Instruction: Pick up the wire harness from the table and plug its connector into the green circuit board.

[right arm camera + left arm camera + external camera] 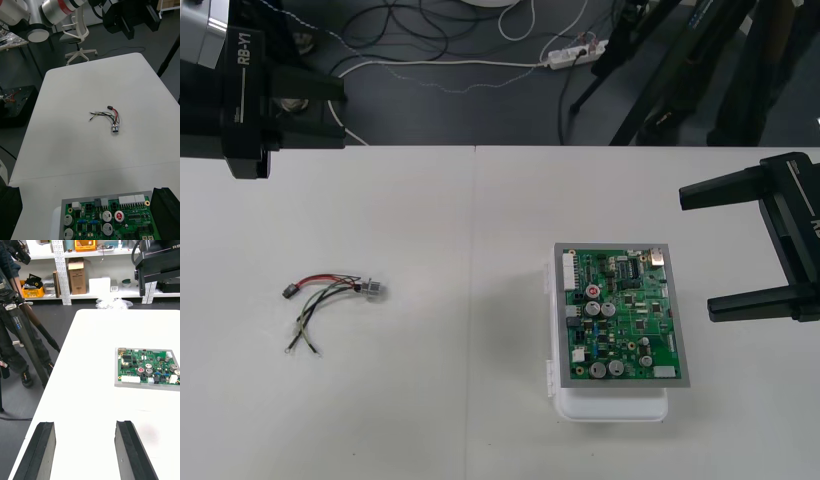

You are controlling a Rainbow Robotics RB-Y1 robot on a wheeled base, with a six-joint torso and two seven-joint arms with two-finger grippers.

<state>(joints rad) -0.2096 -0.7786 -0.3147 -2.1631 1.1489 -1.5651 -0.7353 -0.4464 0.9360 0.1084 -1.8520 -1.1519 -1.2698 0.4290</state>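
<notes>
The wire harness (pixel 330 300) lies loose on the left half of the table, its black plug (pixel 287 291) to the left and its round metal socket (pixel 370 289) to the right. The green circuit board (pixel 620 315) sits on its white base (pixel 610 407) right of centre. My left gripper (pixel 330 110) waits at the far left corner, well behind the harness, fingers apart (pixel 84 450) and holding nothing. My right gripper (pixel 720 245) hangs open just right of the board. Its wrist view has the board (pixel 108 221) close below the open gripper (pixel 87 191) and the harness (pixel 108 118) farther off.
A seam (pixel 476 300) runs down the table between harness and board. Beyond the table's far edge (pixel 530 147), cables and tripod legs (pixel 630 90) lie on the dark floor. Bare table surrounds the harness on all sides.
</notes>
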